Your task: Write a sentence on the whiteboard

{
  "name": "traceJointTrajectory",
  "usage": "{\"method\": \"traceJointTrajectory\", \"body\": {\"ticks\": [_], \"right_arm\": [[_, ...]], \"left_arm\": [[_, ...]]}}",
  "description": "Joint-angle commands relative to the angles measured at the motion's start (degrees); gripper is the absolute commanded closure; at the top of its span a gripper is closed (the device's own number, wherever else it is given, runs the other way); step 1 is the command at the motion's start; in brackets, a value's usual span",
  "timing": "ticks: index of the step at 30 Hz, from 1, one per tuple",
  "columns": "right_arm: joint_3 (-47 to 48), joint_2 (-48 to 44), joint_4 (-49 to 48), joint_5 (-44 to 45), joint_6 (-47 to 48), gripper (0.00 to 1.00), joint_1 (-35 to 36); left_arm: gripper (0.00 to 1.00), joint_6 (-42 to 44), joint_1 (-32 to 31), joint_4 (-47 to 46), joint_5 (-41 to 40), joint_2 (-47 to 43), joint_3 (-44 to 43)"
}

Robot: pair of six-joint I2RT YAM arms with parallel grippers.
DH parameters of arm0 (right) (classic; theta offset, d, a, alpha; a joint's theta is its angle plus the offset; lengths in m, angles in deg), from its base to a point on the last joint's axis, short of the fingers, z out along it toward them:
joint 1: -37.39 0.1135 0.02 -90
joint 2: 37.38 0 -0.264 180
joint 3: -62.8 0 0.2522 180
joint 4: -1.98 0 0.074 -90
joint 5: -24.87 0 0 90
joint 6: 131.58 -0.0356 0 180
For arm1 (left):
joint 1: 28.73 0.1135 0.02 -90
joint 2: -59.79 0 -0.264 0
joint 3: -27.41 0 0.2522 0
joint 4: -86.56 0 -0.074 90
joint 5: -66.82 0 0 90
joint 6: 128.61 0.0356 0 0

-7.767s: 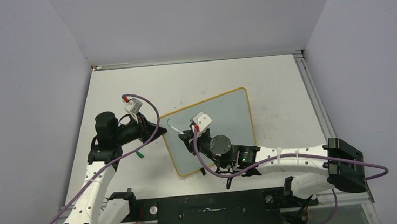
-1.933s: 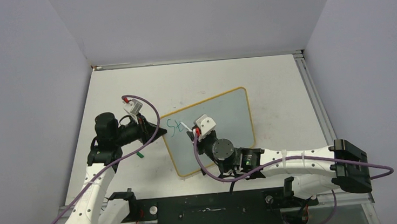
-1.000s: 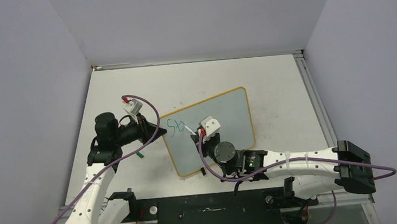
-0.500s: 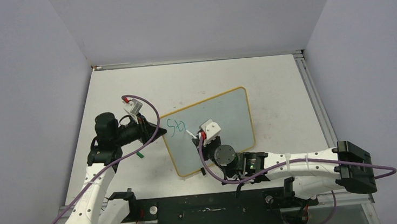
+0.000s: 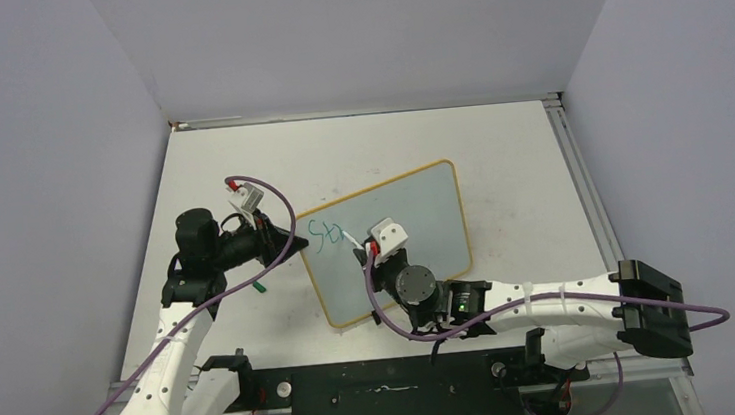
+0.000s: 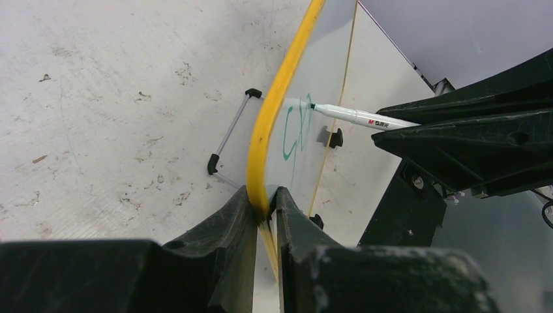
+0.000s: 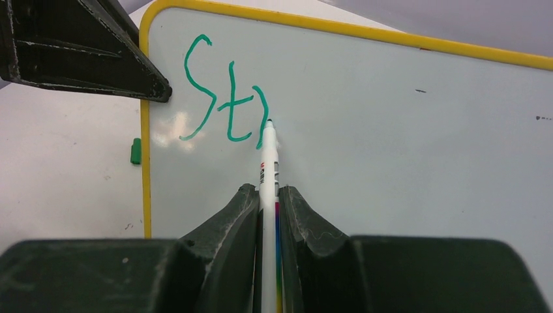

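The whiteboard (image 5: 415,218) lies tilted on the table, pale grey with a yellow frame (image 7: 145,163). My left gripper (image 6: 263,199) is shut on the board's left edge (image 6: 270,137). My right gripper (image 7: 268,195) is shut on a white marker (image 7: 268,160), whose tip rests on the board just right of the green lettering. The sentence (image 7: 225,107) stands as three green marks, an "S", a "t" and a short stroke, also seen from above (image 5: 324,234). The marker (image 6: 355,116) reaches in from the right in the left wrist view.
A small green marker cap (image 5: 260,286) lies on the table left of the board. A black-tipped wire stand (image 6: 228,137) rests on the table beside the board's frame. Grey walls close in the table on three sides.
My right gripper has shifted the marker a little to the right on the board, and a new short green stroke stands after the "t". The left gripper has stayed put.
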Motion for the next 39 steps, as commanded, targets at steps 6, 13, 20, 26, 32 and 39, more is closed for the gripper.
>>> {"method": "traceJointTrajectory", "body": {"ticks": [6, 13, 20, 26, 32, 39], "right_arm": [[2.2, 0.8, -3.2, 3.0, 1.0, 0.95, -1.8], [0.8, -0.6, -2.4, 3.7, 0.0, 0.95, -1.9], [-3.3, -5.4, -5.7, 2.0, 1.2, 0.95, -0.9], [-2.5, -3.8, -4.0, 3.1, 0.5, 0.95, -1.0], [-1.2, -2.1, -4.2, 2.6, 1.4, 0.95, -1.8], [-0.4, -1.1, -3.2, -0.5, 2.4, 0.95, -2.2]], "left_arm": [[1.00, 1.5, -0.1, -0.5, 1.1, -0.8, -0.4], [1.00, 1.4, -0.1, -0.5, 1.1, -0.8, -0.4], [1.00, 1.4, -0.1, -0.5, 1.1, -0.8, -0.3], [1.00, 1.3, -0.1, -0.6, 1.2, -0.6, -0.4], [1.00, 1.3, -0.1, -0.7, 1.2, -0.5, -0.4], [1.00, 1.3, -0.1, -0.7, 1.3, -0.6, -0.3]]}}
